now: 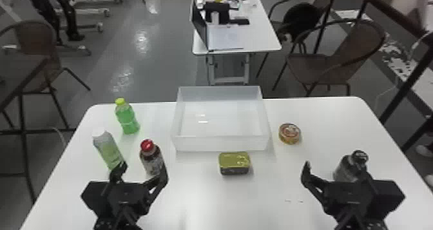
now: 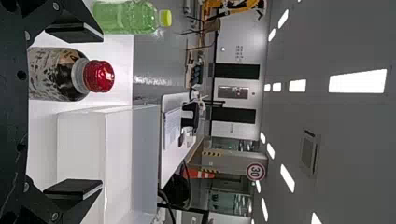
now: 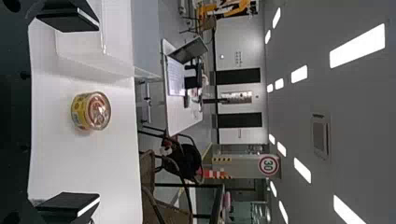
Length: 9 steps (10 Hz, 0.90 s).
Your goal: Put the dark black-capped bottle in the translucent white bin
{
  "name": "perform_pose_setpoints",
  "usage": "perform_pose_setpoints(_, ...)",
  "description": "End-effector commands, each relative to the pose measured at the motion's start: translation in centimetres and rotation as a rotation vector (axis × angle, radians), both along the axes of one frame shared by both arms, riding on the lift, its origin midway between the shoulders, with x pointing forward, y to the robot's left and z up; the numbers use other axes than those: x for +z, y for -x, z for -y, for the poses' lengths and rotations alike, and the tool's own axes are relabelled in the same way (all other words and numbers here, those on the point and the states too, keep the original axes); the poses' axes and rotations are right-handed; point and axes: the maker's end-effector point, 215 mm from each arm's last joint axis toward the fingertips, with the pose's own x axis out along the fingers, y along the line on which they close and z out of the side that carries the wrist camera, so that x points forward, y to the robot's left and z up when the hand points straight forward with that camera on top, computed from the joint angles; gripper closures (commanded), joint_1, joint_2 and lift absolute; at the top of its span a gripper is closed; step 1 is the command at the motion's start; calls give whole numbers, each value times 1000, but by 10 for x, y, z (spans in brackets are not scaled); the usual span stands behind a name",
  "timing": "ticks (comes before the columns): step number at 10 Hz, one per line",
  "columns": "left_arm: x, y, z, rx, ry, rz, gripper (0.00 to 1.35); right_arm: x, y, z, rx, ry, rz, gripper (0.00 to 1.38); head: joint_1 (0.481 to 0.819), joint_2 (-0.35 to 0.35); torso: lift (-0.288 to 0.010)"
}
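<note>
In the head view we see the white table across the lower frame, with the translucent white bin at its upper middle. Our left gripper is at lower left and our right gripper at lower right, each with its fingers spread apart. The dark black-capped bottle is on the table at lower right, partly behind the right gripper. At left we have a pale green white-capped bottle, a red-capped bottle and a green bottle. A rectangular tin sits just below the bin, a round can right of it.
</note>
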Motion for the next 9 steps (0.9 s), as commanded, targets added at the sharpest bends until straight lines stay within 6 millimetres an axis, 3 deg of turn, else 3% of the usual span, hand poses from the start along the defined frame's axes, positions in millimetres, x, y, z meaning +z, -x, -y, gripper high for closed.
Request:
perform_pose_setpoints(1, -1, 1, 0, 2, 5, -1, 190, 6, -1, 40, -79, 16, 23, -2, 695, 35, -20)
perform_pose_setpoints(3, 0, 0, 1, -6, 2, -1, 190, 25, 4, 91, -228, 55, 60, -2, 695, -34, -20)
perform_pose_setpoints(6, 0, 0, 2, -5, 3, 0, 190, -14, 30, 149, -380, 74, -11, -2, 695, -117, -20)
perform_pose_setpoints(9, 0, 0, 2, -5, 3, 2, 190, -54, 29, 169, -395, 45, -37, -2, 695, -177, -20)
